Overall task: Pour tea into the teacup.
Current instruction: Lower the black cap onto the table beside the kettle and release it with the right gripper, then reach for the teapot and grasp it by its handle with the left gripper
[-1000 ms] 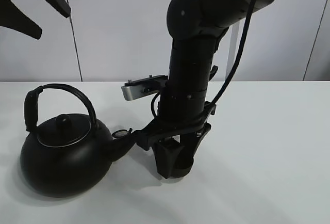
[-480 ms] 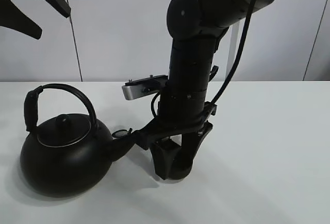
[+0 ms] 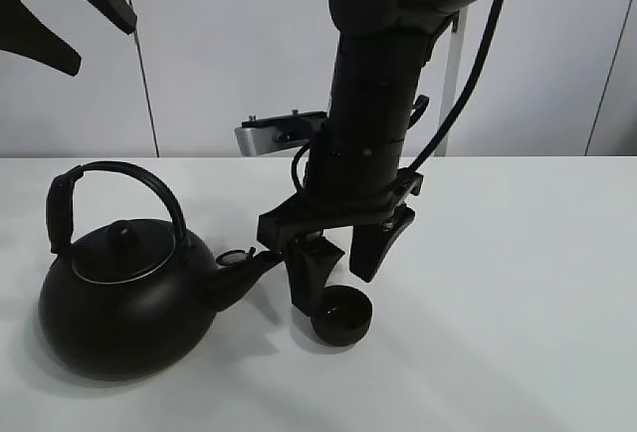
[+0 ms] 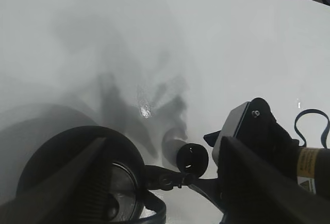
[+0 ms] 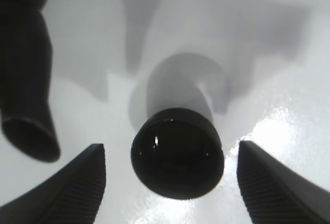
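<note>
While the right gripper (image 3: 336, 291) hangs over the white table (image 3: 518, 332), its two fingers (image 3: 305, 288) stand spread and released, with nothing gripped. The teacup (image 3: 341, 316) sits upright on the table below the gap between those fingertips. In the high view the finger nearer the kettle reaches down just beside the cup's rim, and the other fingertip ends above the rim.

Right wrist view: the teacup (image 5: 177, 159) lies centred between the two ribbed fingers (image 5: 69, 185). A strip of bare table shows on each side, so neither pad is in contact. The cup's inside is dark and glossy, with two small highlights. I cannot tell whether it holds liquid.

The kettle (image 3: 124, 298) stands upright on the table, outside the right gripper's fingers, on the side of the lower one. Its spout (image 3: 244, 271) points toward that finger and ends near it — contact cannot be judged from here.

The left gripper (image 3: 70, 9) is high above the kettle and well apart from it. Left wrist view: its fingers (image 4: 56, 188) are wide apart and hold nothing. The kettle (image 4: 118, 149) and the teacup (image 4: 192, 158) are both far below the gap, the cup nearer the middle.
</note>
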Robot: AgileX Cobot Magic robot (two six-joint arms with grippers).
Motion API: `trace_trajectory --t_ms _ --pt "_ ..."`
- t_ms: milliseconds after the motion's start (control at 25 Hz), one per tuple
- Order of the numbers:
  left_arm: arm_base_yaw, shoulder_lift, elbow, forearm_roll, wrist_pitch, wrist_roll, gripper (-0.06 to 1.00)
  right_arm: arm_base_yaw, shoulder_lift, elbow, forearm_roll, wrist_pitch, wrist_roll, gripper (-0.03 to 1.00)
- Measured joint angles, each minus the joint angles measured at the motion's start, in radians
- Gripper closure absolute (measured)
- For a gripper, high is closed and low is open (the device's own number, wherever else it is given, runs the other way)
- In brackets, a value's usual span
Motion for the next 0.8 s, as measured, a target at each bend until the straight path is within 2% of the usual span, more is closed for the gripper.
trace_trajectory --t_ms 160,320,800 --pt "0.000 0.000 0.000 0.000 0.000 0.000 0.51 -0.006 -0.046 0.000 -0.001 0.017 0.052 0.47" --pt "0.000 0.000 0.000 0.000 0.000 0.000 0.51 -0.055 -0.119 0.000 0.000 0.029 0.120 0.47" --pt "0.000 0.000 0.000 0.000 0.000 0.000 0.51 -0.299 -0.342 0.004 -0.003 0.203 0.146 0.47"
